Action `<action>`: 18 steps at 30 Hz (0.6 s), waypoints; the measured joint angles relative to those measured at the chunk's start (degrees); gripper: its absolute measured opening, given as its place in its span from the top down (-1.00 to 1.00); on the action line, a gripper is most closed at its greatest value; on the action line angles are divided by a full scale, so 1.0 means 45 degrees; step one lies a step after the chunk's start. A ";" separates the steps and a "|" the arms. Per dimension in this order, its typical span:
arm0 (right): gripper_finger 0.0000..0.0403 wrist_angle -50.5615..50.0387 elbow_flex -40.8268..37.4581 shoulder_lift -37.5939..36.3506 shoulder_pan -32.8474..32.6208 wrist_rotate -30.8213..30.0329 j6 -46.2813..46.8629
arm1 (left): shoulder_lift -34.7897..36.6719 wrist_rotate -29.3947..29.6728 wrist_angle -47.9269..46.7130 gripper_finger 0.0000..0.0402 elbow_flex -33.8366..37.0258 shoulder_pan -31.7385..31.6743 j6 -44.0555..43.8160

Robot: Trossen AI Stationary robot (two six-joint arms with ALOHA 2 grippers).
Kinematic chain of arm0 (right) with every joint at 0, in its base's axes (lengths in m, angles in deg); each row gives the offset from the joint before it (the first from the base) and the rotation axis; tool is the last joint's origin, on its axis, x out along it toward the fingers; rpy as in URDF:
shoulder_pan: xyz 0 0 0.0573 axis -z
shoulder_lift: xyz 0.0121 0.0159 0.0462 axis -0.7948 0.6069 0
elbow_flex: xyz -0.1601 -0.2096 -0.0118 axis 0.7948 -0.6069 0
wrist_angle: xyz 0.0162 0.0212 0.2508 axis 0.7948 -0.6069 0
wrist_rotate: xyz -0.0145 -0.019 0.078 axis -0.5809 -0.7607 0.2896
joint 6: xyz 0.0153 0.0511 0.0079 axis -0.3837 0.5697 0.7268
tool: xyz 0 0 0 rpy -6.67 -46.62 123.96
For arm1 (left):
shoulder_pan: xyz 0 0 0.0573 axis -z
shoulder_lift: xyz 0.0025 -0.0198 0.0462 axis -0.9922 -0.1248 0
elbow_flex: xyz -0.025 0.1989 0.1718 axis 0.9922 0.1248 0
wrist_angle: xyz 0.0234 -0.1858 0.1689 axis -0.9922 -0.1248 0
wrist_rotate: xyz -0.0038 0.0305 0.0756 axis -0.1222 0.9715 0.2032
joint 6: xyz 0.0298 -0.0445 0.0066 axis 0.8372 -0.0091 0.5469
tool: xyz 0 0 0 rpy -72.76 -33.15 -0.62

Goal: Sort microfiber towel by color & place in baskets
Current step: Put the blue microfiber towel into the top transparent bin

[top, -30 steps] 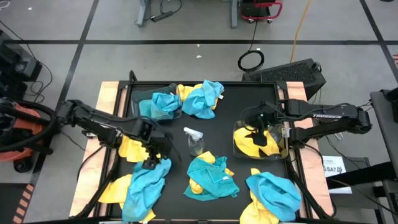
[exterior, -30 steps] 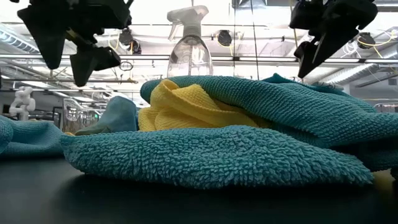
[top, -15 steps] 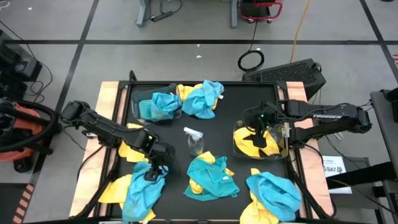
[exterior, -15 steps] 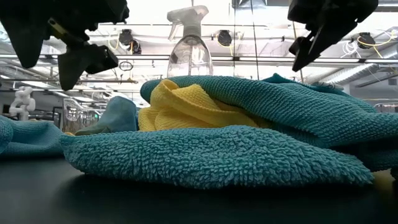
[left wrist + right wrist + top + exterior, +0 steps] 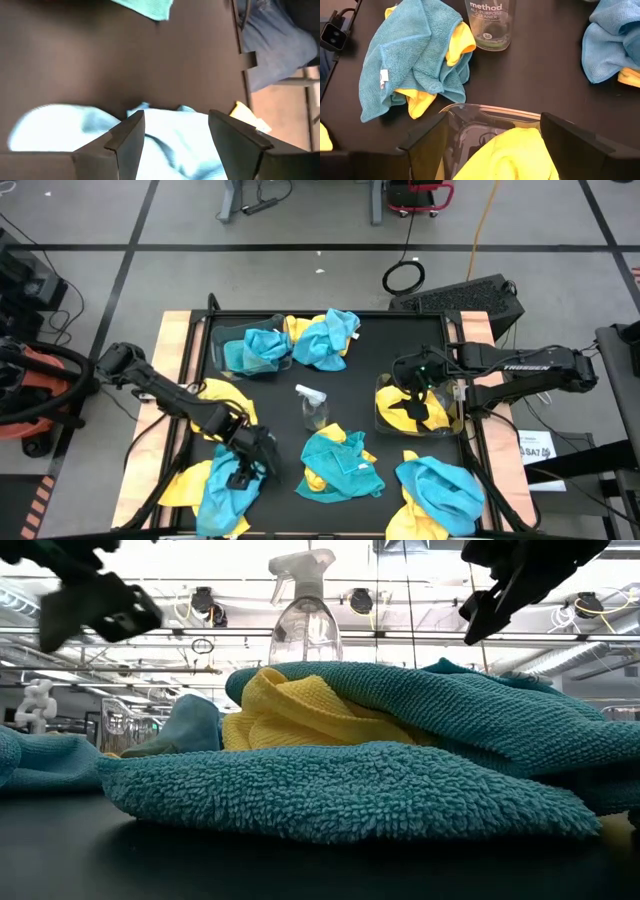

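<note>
Two end effectors we see: the left end effector, fingers apart, over a blue towel at the counter's front-left; the right end effector, fingers spread, above the basket holding a yellow towel.

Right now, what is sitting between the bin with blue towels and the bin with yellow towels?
In the high view, the spray bottle stands on the black table between the blue-towel bin and the yellow-towel bin.

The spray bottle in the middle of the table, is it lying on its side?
No, the spray bottle stands upright in the low view, its trigger head on top, behind the blue towel.
</note>
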 joint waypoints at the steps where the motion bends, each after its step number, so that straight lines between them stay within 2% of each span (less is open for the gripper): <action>1: -0.52 0.0000 0.0000 0.0000 0.0000 0.0000 -0.0002 | 0.0000 -0.0013 0.0000 -0.13 0.0000 0.0097 -0.0372; 8: -0.52 -0.0082 0.0000 0.0000 0.0004 -0.0005 -0.0212 | 0.0000 -0.0017 -0.0086 -0.13 0.0000 0.0782 -0.2753; 13: -0.52 -0.0126 0.0000 0.0000 0.0005 -0.0005 -0.0253 | 0.0000 0.0663 -0.0154 -0.13 0.0000 0.1732 -0.3289; 18: -0.52 -0.0659 0.0000 0.0000 0.0005 -0.0015 -0.0252 | -0.0053 0.0670 -0.0185 -0.13 0.0000 0.2581 -0.4042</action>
